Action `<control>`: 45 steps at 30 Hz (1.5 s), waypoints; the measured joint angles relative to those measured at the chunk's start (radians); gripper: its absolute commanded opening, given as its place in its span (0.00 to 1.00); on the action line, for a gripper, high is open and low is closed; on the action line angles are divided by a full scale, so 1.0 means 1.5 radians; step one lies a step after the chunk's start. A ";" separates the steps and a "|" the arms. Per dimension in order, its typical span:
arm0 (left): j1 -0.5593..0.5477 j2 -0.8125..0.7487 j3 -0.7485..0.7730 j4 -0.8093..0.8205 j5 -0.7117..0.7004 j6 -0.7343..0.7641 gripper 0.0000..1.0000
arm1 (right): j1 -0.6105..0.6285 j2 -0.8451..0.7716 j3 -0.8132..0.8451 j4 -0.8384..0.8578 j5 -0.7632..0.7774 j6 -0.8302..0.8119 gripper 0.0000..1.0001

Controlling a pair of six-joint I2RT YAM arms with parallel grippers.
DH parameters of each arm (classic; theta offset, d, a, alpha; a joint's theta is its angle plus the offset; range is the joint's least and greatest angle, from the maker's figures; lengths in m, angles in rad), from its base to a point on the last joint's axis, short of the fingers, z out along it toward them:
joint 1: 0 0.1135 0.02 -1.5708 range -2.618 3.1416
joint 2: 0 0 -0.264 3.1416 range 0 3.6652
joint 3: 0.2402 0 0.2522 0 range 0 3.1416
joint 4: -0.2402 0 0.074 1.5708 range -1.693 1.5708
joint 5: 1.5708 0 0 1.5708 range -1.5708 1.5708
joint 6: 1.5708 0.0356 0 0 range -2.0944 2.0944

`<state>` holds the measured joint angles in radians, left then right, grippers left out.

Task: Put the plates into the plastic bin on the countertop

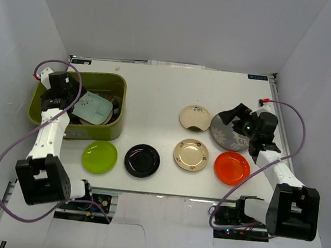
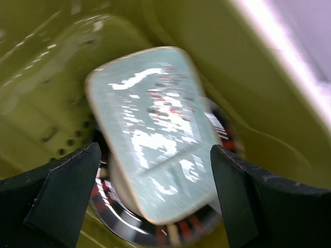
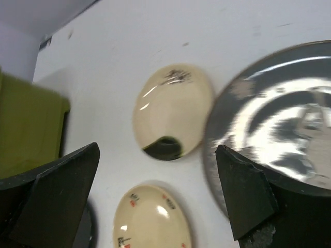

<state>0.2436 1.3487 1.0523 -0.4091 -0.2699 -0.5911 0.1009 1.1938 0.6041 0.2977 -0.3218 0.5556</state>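
Note:
The olive-green plastic bin [image 1: 107, 83] stands at the left of the white countertop [image 1: 163, 88]. In it, the pale teal tray [image 1: 94, 109] lies tilted on a dark-rimmed plate [image 1: 115, 109]. My left gripper [image 1: 73, 99] hangs open and empty over the tray [image 2: 155, 129], which rests on the dark-rimmed plate [image 2: 150, 227] in the bin [image 2: 51, 67]. My right gripper [image 1: 232, 115] is open and empty well above the large grey plate [image 1: 229, 135]. On the countertop lie two cream plates [image 1: 194, 117] [image 1: 190, 154], an orange plate [image 1: 232, 168], a black plate [image 1: 142, 160] and a lime green plate [image 1: 99, 157].
White walls close in the table on three sides. The right wrist view shows the grey plate [image 3: 279, 124] at the right finger, both cream plates [image 3: 173, 111] [image 3: 152, 219] and the bin's corner [image 3: 28, 129]. Cables loop beside both arms.

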 measured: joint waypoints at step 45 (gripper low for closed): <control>-0.583 0.043 -0.073 0.327 0.492 -0.067 0.92 | -0.285 -0.104 -0.179 0.201 -0.106 0.239 0.08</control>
<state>-0.6312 1.4139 0.9432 0.0807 0.4675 -0.6914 -0.3260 1.0378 0.3351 0.5991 -0.4812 0.9138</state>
